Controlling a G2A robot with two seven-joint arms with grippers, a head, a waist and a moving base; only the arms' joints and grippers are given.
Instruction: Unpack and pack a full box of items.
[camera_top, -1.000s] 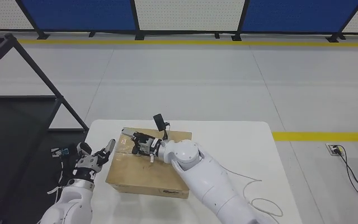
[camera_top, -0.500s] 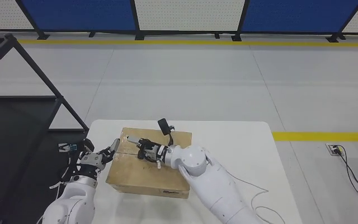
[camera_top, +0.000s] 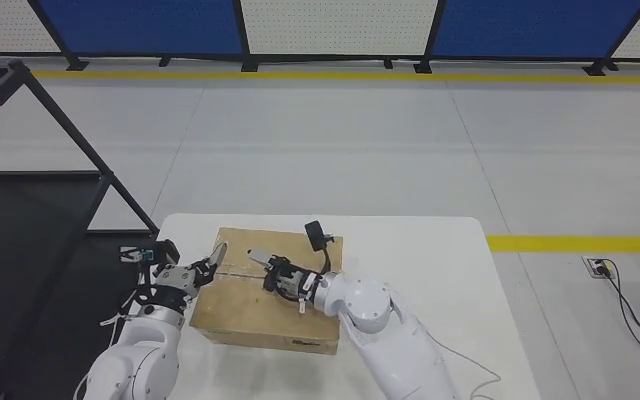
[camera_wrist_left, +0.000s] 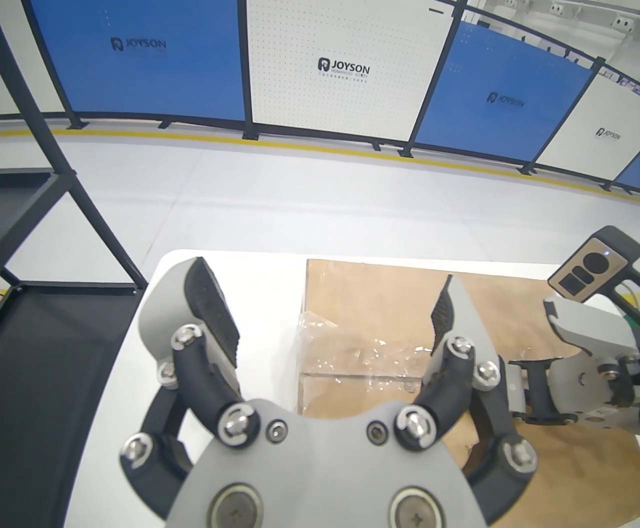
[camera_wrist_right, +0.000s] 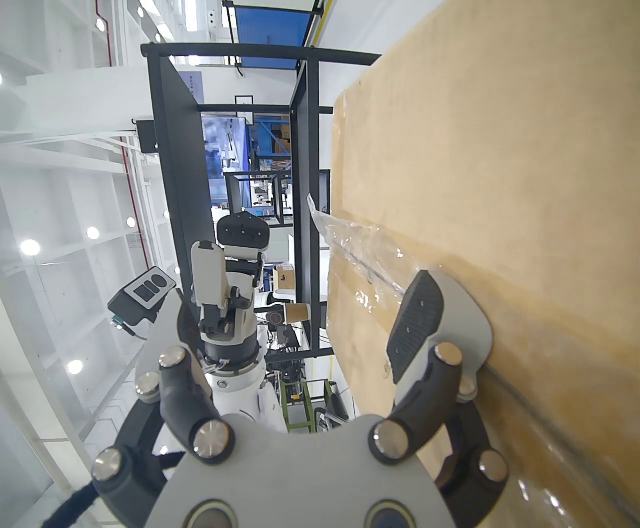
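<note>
A closed cardboard box (camera_top: 250, 310) lies on the white table (camera_top: 430, 260), its top seam covered by crinkled clear tape (camera_wrist_left: 350, 350). The tape's end stands loose at the box's left edge (camera_wrist_right: 325, 220). My left gripper (camera_top: 212, 263) hovers open at that edge, with the tape end between and beyond its fingers (camera_wrist_left: 210, 305). Above the box top, my right gripper (camera_top: 265, 268) is open too. One of its pads (camera_wrist_right: 417, 320) rests close along the taped seam, and the box (camera_wrist_right: 500, 175) fills the side next to it. The left wrist view shows the right gripper (camera_wrist_left: 585, 345) farther along the box (camera_wrist_left: 390, 295).
A black metal rack (camera_top: 60, 200) stands just off the table's left side, close behind my left arm. The table's right half (camera_top: 440, 300) is bare white surface. Blue and white partition panels (camera_top: 330, 25) line the far floor.
My left gripper has moved in toward the box's left edge. My right gripper has drawn back to the right along the box top.
</note>
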